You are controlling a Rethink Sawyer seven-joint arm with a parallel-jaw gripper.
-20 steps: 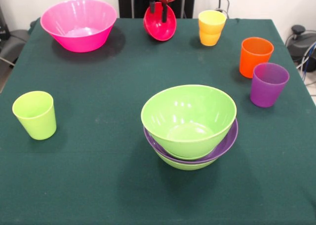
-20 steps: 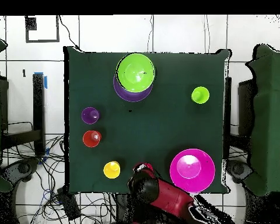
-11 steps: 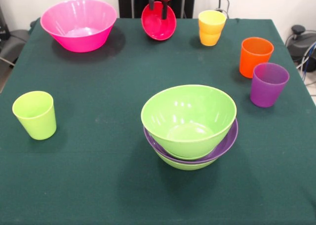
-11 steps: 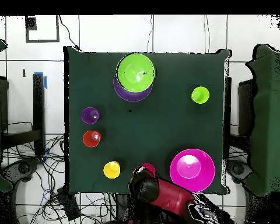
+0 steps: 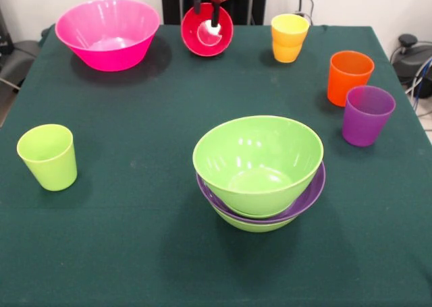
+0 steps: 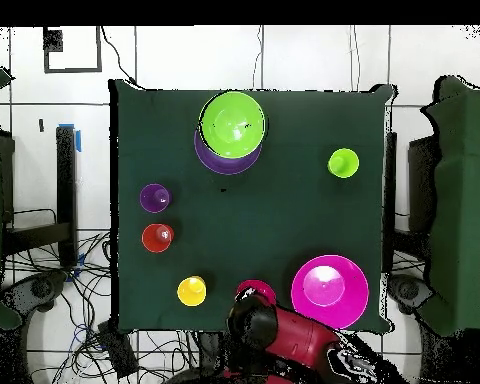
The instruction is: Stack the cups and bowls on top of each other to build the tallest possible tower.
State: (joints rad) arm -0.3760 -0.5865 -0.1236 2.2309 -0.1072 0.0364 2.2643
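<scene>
My gripper (image 5: pixel 206 10) hangs at the table's far edge, open at the rim of the small red bowl (image 5: pixel 207 32), which is tilted with its inside facing the camera. From overhead, the red bowl (image 6: pixel 254 293) sits just off the pink bowl (image 6: pixel 329 291). The big pink bowl (image 5: pixel 108 34) stands to its left, upright. Near the front stands the tower (image 5: pixel 258 165): a lime green bowl in a purple bowl in another lime green one. The lime green cup (image 5: pixel 47 156), yellow-orange cup (image 5: pixel 289 38), orange cup (image 5: pixel 349 76) and purple cup (image 5: pixel 366 115) stand apart.
Dark green cloth covers the table (image 5: pixel 135 239). The orange and purple cups stand close together by the right edge. Cables (image 6: pixel 74 300) lie on the floor beside the table.
The gripper has moved the red bowl leftward in the front view, closer to the pink bowl, and the bowl has turned so its inside faces the camera more. Nothing else moved.
</scene>
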